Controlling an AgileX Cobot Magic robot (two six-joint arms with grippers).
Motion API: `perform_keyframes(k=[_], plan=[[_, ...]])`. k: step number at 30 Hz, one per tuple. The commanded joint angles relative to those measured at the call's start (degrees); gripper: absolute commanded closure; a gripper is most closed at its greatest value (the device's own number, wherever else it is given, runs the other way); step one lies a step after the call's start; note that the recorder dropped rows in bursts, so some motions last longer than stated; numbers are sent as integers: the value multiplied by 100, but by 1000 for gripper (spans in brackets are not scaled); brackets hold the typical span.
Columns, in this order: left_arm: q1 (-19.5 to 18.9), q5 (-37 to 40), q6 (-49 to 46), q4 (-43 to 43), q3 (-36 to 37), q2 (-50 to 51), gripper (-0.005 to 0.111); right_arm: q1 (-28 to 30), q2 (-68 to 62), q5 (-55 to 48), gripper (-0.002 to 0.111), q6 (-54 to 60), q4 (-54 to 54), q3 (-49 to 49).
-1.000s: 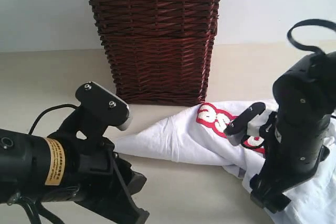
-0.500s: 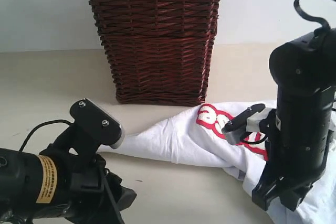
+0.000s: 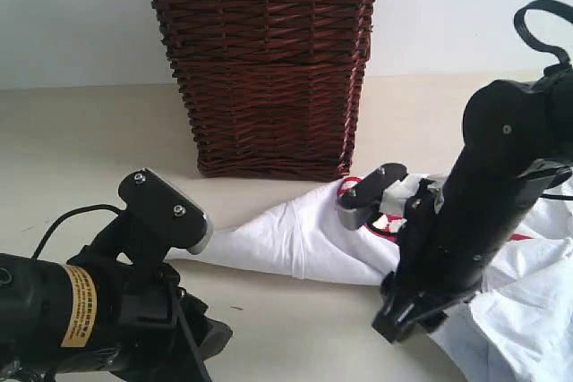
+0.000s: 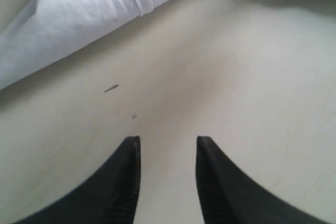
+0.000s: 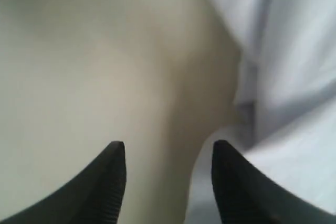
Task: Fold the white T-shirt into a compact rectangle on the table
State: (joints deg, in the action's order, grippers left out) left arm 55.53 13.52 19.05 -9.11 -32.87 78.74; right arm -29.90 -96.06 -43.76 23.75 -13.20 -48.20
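- The table (image 3: 72, 149) is big, flat and pale. Most of it is bare.
- The brown basket (image 3: 269, 69) stands at 12 o'clock on the table, at the back. It has nothing to do with the folding.
- The white T-shirt (image 3: 286, 239) lies on the table at about 4 o'clock, in front of the basket and just off to one side. It is a loose, crumpled heap. One long point of cloth sticks out toward 9 o'clock. There are no flat layers and no straight edges, so I think the folding has hardly begun. The shirt likely has to be spread flat first, and then all the folds are still to do.
- The right arm (image 3: 483, 221) leans down over the shirt at 4 o'clock and hides its middle.
- The left arm (image 3: 98, 301) sits low at 7 o'clock, near the cloth's tip but not touching it.
- The right fingers (image 5: 113, 182) are spread apart with nothing between them. Under them are bare table and the edge of the shirt. They have no hold on the cloth.
- The left fingers (image 4: 123, 182) are a little apart and hold nothing. They point at bare table, with the shirt's edge past them.
- A bit of red print (image 3: 343, 192) peeks out beside the right arm. The rest is hidden.
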Motion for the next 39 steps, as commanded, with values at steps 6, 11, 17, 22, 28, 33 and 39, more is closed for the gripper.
perform_keyframes(k=[6, 11, 17, 22, 28, 33, 39], plan=[[-13, 72, 67, -44, 26, -21, 70, -13, -833, 942, 71, -2218, 2329, 19], [-13, 9, 67, -43, 26, -21, 70, -13, -928, 558, 87, -2667, 2080, -309], [-13, 32, -69, -83, 26, -21, 70, -13, -717, -1394, 108, 1022, -1776, -1074], [-13, 257, -92, -229, 26, -21, 70, -13, -411, -2102, 108, 2872, -3122, -1454], [-13, 438, -92, -264, 26, -21, 70, -13, -619, -704, 89, -41, -99, -1443], [-61, 415, -79, -367, 26, -9, 70, -13, -1067, -1395, 65, -1255, 1202, -1375], [-554, 425, 110, -378, 148, 276, 70, -13, -1173, -851, 63, -1912, 2132, -1375]])
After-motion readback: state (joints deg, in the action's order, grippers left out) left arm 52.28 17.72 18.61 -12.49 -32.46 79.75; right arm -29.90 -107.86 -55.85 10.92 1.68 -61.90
